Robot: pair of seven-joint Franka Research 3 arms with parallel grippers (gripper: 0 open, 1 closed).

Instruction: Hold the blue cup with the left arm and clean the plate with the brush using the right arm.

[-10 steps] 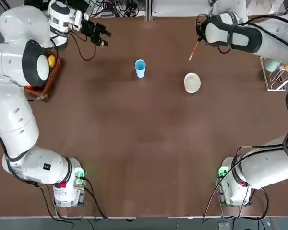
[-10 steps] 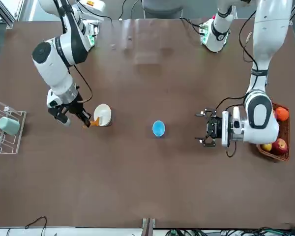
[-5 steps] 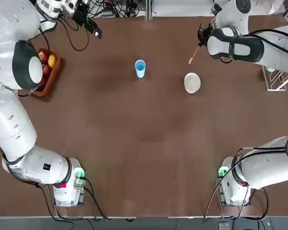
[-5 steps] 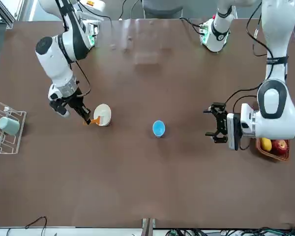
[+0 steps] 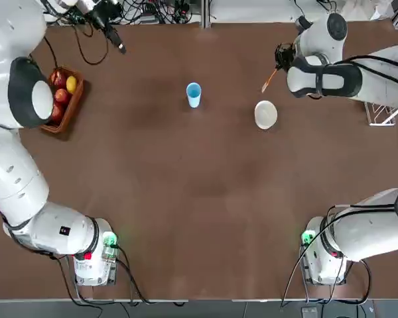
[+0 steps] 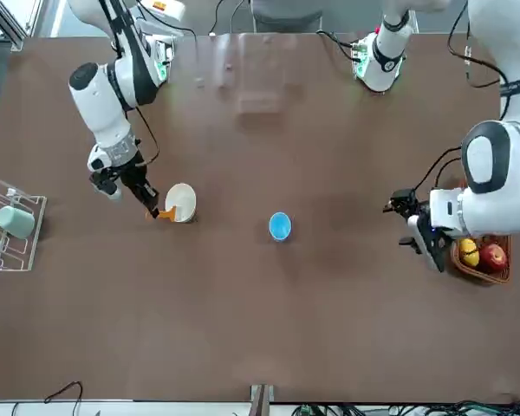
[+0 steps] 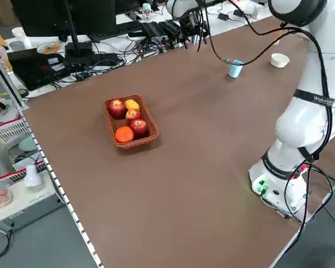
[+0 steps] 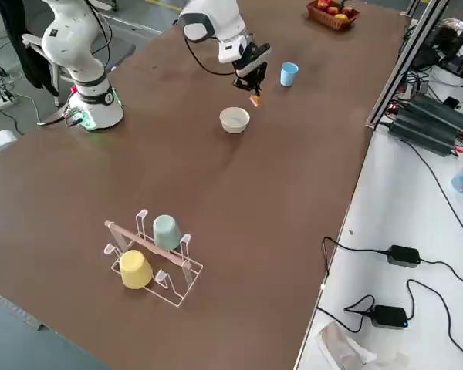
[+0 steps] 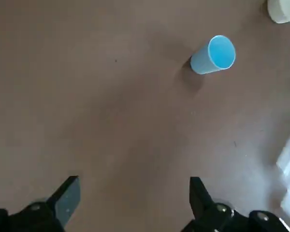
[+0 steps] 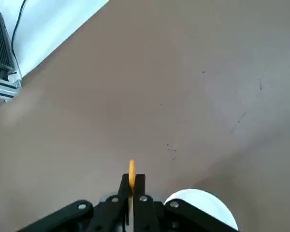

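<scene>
The blue cup (image 5: 194, 93) stands upright at the far middle of the table, with nothing touching it. To its right lies the white plate (image 5: 265, 114). My right gripper (image 5: 277, 64) hovers just beyond the plate, shut on the orange brush (image 5: 268, 79), whose tip points down beside the plate's far rim (image 6: 181, 203). The right wrist view shows the brush (image 10: 131, 173) pinched between the fingers, with the plate (image 10: 201, 205) close by. My left gripper (image 5: 117, 41) is open at the far left corner, well away from the cup (image 9: 213, 54).
A basket of fruit (image 5: 61, 99) sits at the far left, below the left arm. A wire rack (image 8: 150, 258) with a teal cup (image 8: 167, 230) and a yellow cup (image 8: 135, 268) stands at the right edge. Cables lie beyond the far edge.
The left gripper has swung further left and toward the far edge, away from the blue cup, and turned. The right gripper has shifted slightly with the brush, still by the plate.
</scene>
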